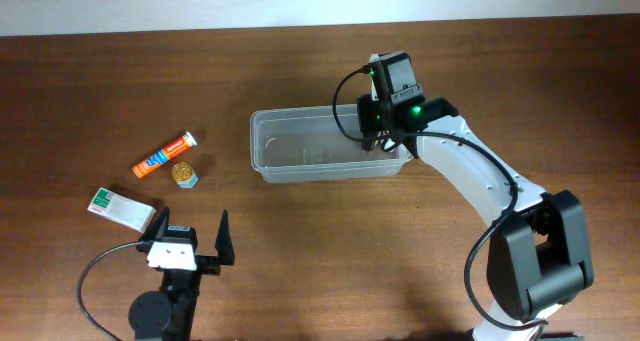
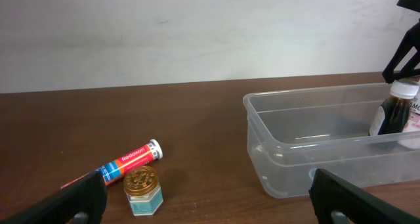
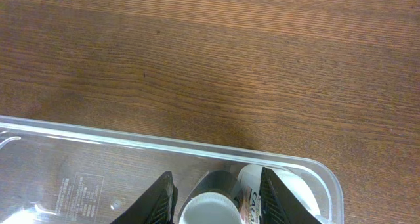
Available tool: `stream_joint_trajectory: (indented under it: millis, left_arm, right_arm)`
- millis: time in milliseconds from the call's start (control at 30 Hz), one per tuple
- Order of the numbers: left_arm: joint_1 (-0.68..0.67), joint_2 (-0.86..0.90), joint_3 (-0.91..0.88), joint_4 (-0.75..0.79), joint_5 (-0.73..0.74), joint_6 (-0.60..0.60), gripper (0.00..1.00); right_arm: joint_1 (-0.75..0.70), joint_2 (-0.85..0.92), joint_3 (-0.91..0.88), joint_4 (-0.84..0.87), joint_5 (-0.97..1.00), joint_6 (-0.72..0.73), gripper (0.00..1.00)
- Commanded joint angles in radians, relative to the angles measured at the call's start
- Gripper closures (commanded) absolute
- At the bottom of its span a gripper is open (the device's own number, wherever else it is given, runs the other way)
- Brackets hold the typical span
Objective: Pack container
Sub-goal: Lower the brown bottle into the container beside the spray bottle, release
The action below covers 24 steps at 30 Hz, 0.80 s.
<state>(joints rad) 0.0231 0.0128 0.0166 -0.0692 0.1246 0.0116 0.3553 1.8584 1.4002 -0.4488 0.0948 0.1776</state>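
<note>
Reaching down into the right-hand end of the container (image 1: 300, 113), the right jaws stand on either side of a dark bottle (image 2: 394, 112) with a white cap. In the right wrist view we see a jaw close to each flank of the bottle, but we cannot tell whether they press on it or merely bracket it. The bottle stands inside the tub near its end wall, roughly upright, and we judge it as good as packed.

The container sits mid-bench (image 1: 120, 81), its long axis running left to right, its left half bare. Three things lie outside it, all off its left end: an orange tube (image 1: 165, 156) lying slantwise, a small gold-lidded jar (image 1: 184, 174) just beside it, and a green-and-white box (image 1: 122, 208) nearer the front edge. The left jaws hang wide apart and hold nothing, just beside the box. We take them as the nearer pair for what remains. The tube and jar lie ahead of them, and the container lies ahead and to their right.
</note>
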Motion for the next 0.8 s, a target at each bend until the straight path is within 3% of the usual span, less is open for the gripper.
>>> stream_joint_trajectory:
  millis: [0,467,767]
  left_arm:
    - [0.006,-0.006,-0.008,0.002,0.014,0.019,0.01]
    - [0.006,-0.006,-0.008,0.002,0.014,0.019,0.01]
    - [0.006,-0.006,-0.008,0.002,0.014,0.019,0.01]
  right_arm:
    - [0.006,0.002,-0.008,0.0,0.021,-0.022,0.66]
    - [0.095,-0.035,0.047,-0.049,-0.063,-0.186,0.61]
    - [0.137,-0.019,0.047,-0.08,-0.058,-0.187,0.57]
